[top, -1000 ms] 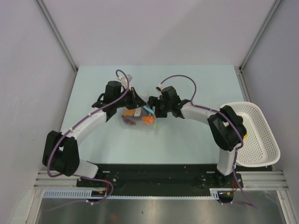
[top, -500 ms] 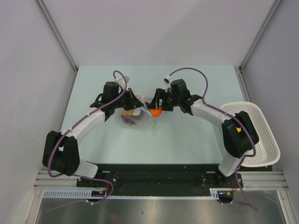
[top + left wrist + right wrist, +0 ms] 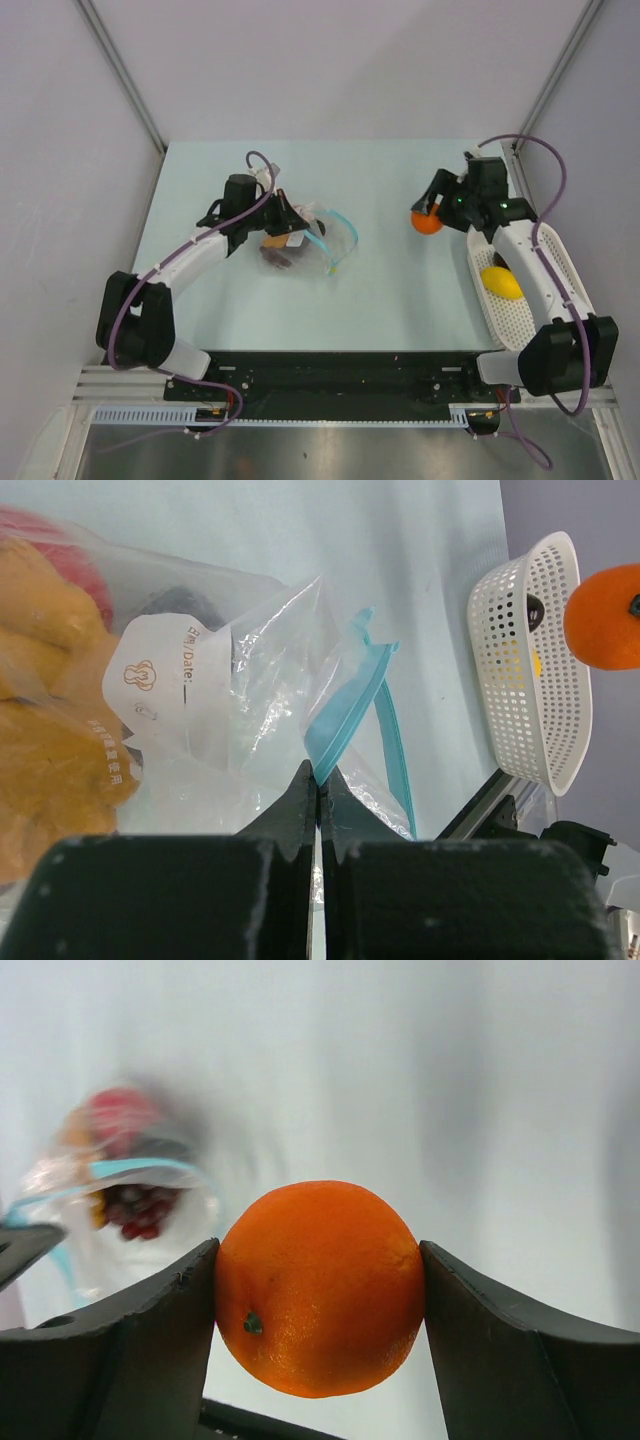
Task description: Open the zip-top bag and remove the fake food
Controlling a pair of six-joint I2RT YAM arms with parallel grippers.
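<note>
Jaws seen from above: the left gripper is clamped on the zip-top bag, well left of the white basket. The right gripper grasps the orange ball just beside the basket's far end, and a yellow piece lies inside the basket. Left wrist: closed jaws pinch the film by the teal zip strip, and the bag's mouth gapes. Right wrist: the ball fills the jaws, and blurred red and dark pieces sit in the bag. I judge the emptying partly done.

The right pincer has carried the orange ball from the zip-top bag toward the basket.
</note>
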